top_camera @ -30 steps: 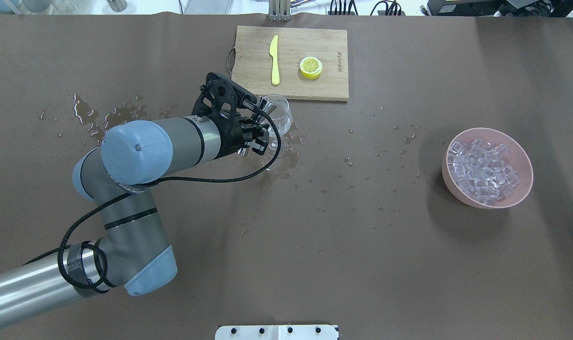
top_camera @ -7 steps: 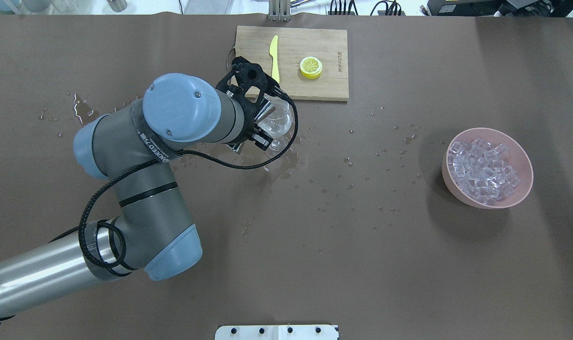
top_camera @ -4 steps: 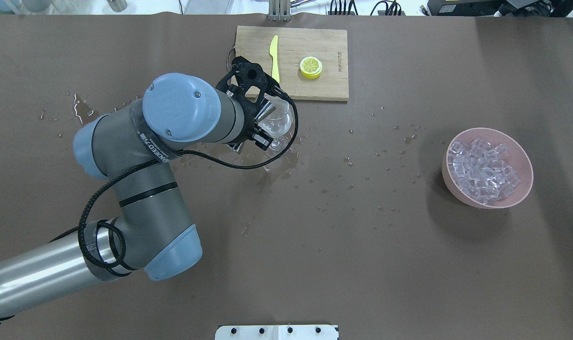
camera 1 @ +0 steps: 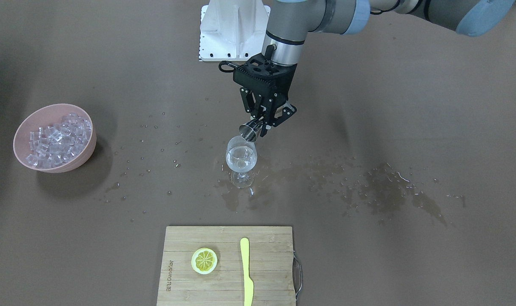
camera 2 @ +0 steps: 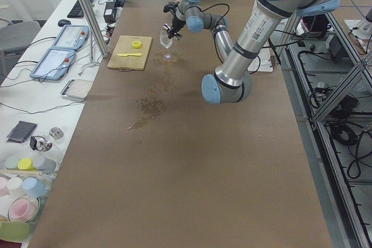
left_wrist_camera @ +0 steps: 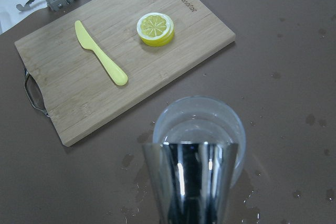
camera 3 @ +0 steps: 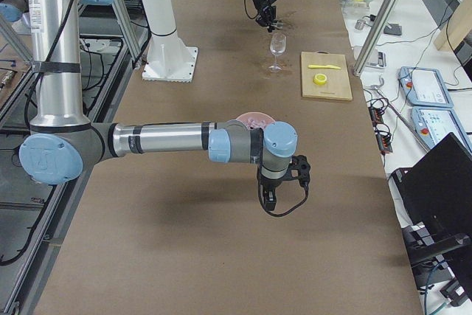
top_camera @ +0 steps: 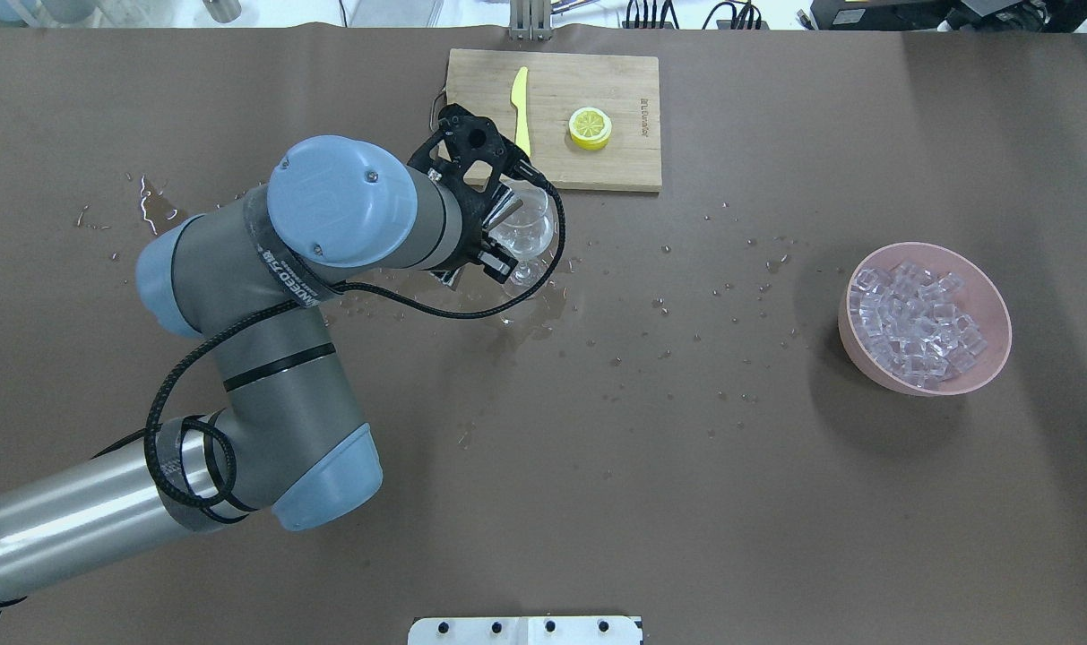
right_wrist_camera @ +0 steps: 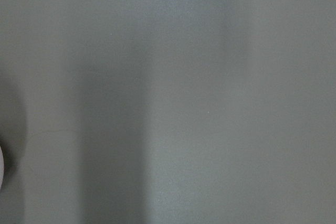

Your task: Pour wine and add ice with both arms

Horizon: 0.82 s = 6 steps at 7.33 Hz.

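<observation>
My left gripper [camera 1: 264, 122] is shut on a small metal jigger [camera 1: 250, 130], which is tipped mouth-down over the rim of a stemmed wine glass [camera 1: 241, 158]. The glass stands upright on the brown table and holds a little clear wine [camera 1: 240, 164]. The left wrist view looks down past the jigger [left_wrist_camera: 190, 179] into the glass [left_wrist_camera: 202, 124]. The ice [top_camera: 918, 318] is heaped in a pink bowl [top_camera: 1000, 345] far to the right. My right gripper [camera 3: 284, 182] hangs near that bowl and shows only in the right side view, so I cannot tell its state.
A bamboo cutting board [top_camera: 615, 161] behind the glass carries a lemon slice [top_camera: 590, 127] and a yellow knife [top_camera: 521, 112]. Water drops and wet patches [camera 1: 385, 191] spread around the glass and across the table. The white pedestal [camera 1: 234, 32] stands at the robot's edge.
Since four seconds ago the left wrist has swung up and turned, tipping the jigger over the glass. In the last second the arm has barely moved.
</observation>
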Motion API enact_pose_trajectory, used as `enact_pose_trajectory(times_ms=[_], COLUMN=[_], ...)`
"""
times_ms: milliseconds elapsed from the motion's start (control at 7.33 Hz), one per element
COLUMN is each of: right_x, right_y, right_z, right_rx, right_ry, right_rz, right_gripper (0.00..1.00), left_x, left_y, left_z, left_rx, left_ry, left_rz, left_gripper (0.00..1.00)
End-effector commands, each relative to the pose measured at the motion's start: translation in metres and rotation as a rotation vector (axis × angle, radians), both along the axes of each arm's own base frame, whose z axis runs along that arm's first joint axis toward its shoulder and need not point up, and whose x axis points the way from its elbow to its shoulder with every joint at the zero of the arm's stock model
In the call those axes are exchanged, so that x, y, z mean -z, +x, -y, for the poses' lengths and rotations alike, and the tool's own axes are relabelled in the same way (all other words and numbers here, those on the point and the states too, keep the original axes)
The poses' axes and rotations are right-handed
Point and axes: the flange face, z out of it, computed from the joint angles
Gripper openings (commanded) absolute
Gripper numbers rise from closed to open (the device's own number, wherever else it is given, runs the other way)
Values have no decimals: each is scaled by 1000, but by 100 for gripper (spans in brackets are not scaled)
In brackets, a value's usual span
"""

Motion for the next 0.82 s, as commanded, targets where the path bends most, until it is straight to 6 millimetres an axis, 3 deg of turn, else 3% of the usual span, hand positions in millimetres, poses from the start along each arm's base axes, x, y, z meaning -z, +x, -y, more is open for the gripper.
enact_pose_trajectory(times_ms=[0, 136, 273, 409, 682], right_x=[2, 4, 5, 5, 4], right_y=[0, 0, 0, 0, 0], right_z=[0, 0, 1, 1, 0], right_rx=[-1, 0, 0, 0, 0], right_ry=[2, 8, 9, 9, 8], right_rz=[1, 1, 1, 1, 1], right_gripper=[100, 100, 100, 100, 100], left_x=[14, 20, 12, -11, -43], left_y=[-42, -65, -83, -114, -140], left_z=[12, 24, 27, 32, 33], left_rx=[6, 41, 70, 112, 224], left_ry=[14, 40, 47, 63, -10], left_rz=[-68, -104, -127, -146, -285], left_gripper=[0, 0, 0, 0, 0])
